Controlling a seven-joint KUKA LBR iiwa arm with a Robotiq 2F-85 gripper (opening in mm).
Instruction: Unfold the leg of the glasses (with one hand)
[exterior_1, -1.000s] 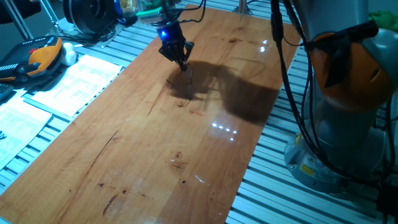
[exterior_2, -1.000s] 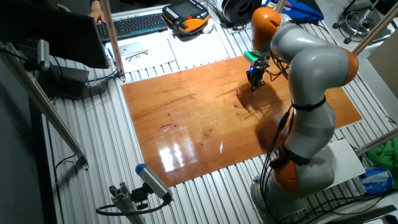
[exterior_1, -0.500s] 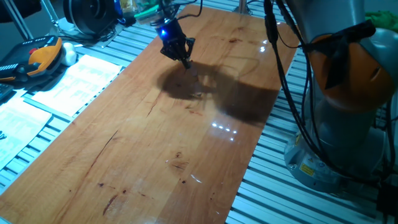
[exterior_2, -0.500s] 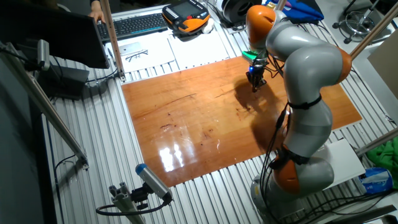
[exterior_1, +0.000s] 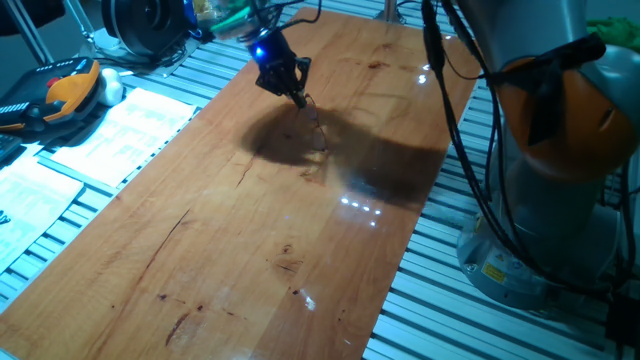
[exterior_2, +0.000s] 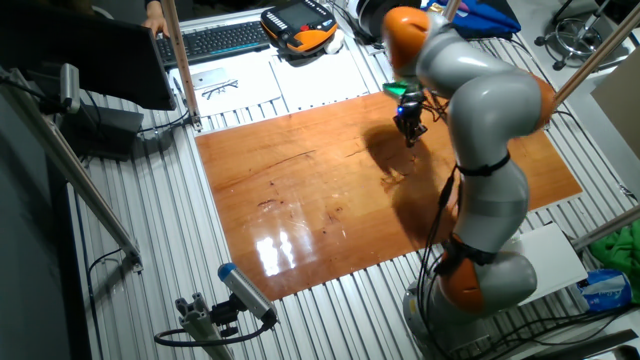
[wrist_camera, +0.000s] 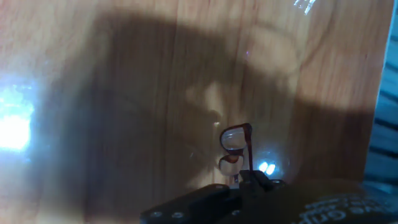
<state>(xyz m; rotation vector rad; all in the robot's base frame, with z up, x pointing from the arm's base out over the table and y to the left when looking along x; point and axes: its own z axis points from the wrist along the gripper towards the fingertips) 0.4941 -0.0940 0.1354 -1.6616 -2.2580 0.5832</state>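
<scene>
**Glasses held at the fingertips near the table's far edge**

Though the frame is almost too thin to make out from the fixed cameras, the hand view shows the glasses (wrist_camera: 236, 148) plainly: two small reddish-brown rims, one above the other, standing just off the tips of the end effector (wrist_camera: 252, 180). The fingers appear pinched together on a part of the frame, most likely a leg or the hinge end, though the exact contact point is hidden behind the black fingertips. In one fixed view the end effector (exterior_1: 297, 95) tilts down toward the table (exterior_1: 240, 250) close to its far edge, with a faint trace of the glasses (exterior_1: 315, 118) just below it. The other fixed view places the end effector (exterior_2: 410, 136) near the same edge, the glasses too small to see. Holding by a leg would probably let the front swing away, opening the hinge one-handed. A slip from so thin a wire seems the main risk.
</scene>
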